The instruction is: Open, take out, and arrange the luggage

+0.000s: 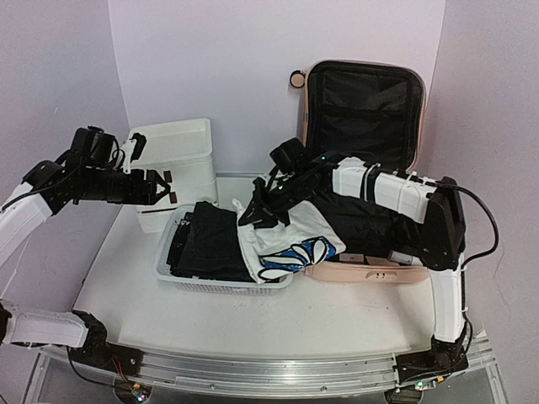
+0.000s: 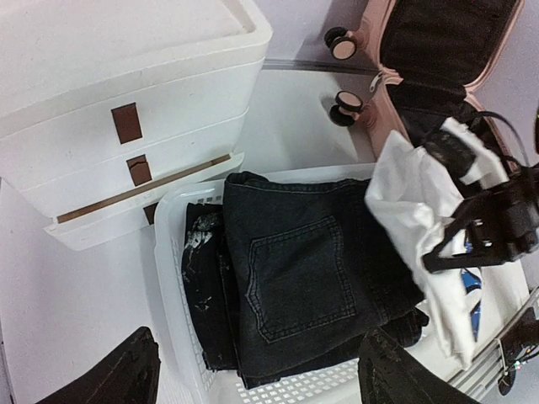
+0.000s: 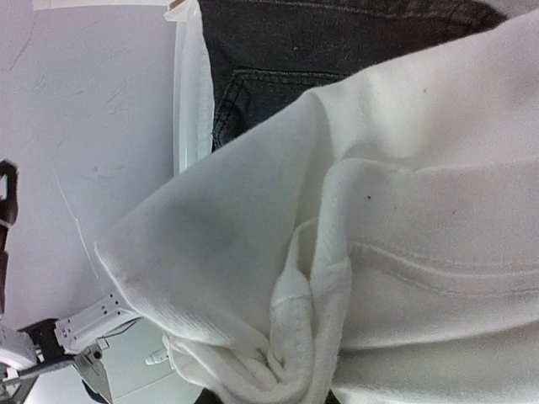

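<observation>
**Q:** Where does the suitcase stand?

**A:** At the back right of the table, already open. Its lid leans upright against the wall with the black lining facing me, and the lower shell lies flat in front of it. So I judge that the opening step is done and I am in the taking-out step.

**Q:** What does each pincer hold?

**A:** My right pincer is closed on a bunched fold of a white T-shirt with a blue print. The shirt hangs from it across the right end of the basket, with its far side trailing toward the suitcase's lower shell. My left pincer has its jaws wide apart and grips nothing. It hovers in front of the drawer unit, above the left end of the basket.

**Q:** What is in the basket?

**A:** Folded dark jeans, filling most of it.

**Q:** What does the next move call for?

**A:** As I read it, I carry the shirt fully clear of the shell. I then lower it flat onto or beside the jeans before I part the jaws, so that no hem drapes over the basket's rim. The right wrist view is filled with cloth, so I rely on the overhead view.
</observation>
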